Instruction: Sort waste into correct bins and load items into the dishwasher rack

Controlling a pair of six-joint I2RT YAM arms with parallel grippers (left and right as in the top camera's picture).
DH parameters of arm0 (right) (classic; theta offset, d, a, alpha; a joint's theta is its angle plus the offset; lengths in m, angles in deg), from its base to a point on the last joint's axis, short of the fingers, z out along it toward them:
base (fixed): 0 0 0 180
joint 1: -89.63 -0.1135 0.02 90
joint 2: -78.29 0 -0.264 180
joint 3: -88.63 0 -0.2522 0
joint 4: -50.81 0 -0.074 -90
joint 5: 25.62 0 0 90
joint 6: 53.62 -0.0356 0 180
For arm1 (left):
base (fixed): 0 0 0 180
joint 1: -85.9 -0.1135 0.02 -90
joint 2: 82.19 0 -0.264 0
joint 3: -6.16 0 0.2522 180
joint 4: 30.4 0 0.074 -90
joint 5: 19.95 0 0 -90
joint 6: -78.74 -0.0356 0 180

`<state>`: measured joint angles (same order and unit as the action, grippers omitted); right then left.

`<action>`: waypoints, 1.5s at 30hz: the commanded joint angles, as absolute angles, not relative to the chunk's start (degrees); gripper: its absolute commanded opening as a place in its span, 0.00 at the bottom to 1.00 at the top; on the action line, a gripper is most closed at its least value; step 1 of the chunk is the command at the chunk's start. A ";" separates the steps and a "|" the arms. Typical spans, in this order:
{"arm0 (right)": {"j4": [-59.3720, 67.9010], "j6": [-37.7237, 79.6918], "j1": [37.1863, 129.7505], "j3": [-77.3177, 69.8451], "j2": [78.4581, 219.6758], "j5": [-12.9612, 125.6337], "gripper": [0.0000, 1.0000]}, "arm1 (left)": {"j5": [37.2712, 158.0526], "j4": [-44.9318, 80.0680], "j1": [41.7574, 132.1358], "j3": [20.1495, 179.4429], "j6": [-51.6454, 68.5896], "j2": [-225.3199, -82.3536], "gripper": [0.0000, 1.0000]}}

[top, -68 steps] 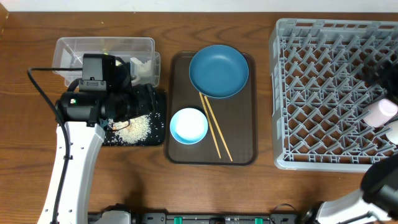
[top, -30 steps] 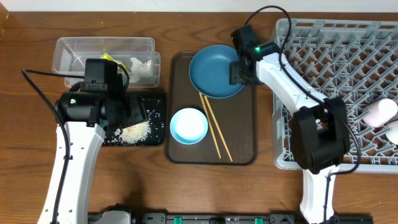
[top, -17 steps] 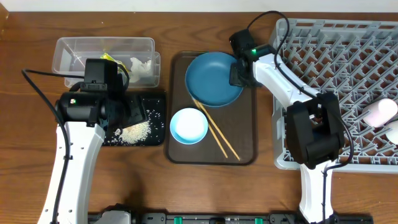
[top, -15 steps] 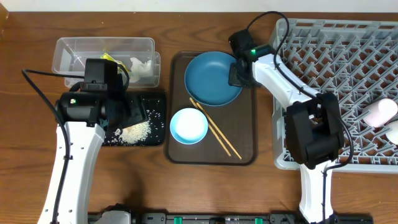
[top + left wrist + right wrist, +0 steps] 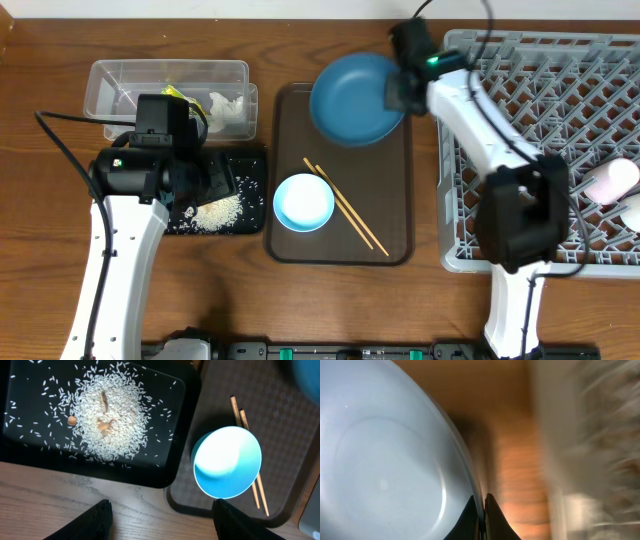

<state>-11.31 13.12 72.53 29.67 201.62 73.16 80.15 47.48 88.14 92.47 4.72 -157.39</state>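
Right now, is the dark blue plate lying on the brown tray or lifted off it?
Lifted: the right gripper pinches the dark blue plate by its rim, and it overhangs the brown tray at the far edge.

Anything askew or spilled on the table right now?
The chopsticks lie loose and diagonal on the brown tray, running close past the light blue bowl. The rice sits inside the black tray; none visible outside it.

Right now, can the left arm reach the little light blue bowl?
Probably yes. The left gripper is open and empty, and the light blue bowl sits uncovered on the brown tray close beside it. Only the chopsticks lie alongside the bowl, not over it.
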 commanded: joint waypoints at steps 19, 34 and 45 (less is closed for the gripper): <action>-4.03 29.57 90.08 33.41 181.86 110.84 0.01 | 79.46 47.17 87.90 92.36 3.78 -157.41 0.67; 7.90 50.32 101.42 33.32 182.96 121.61 0.01 | 79.46 47.17 87.90 92.36 3.78 -157.41 0.67; 15.25 57.59 105.21 33.26 183.28 125.02 0.01 | 79.70 47.17 87.90 92.36 3.78 -157.41 0.67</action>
<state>12.91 52.50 103.87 32.58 182.93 123.03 80.15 47.20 88.14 92.47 4.72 -157.39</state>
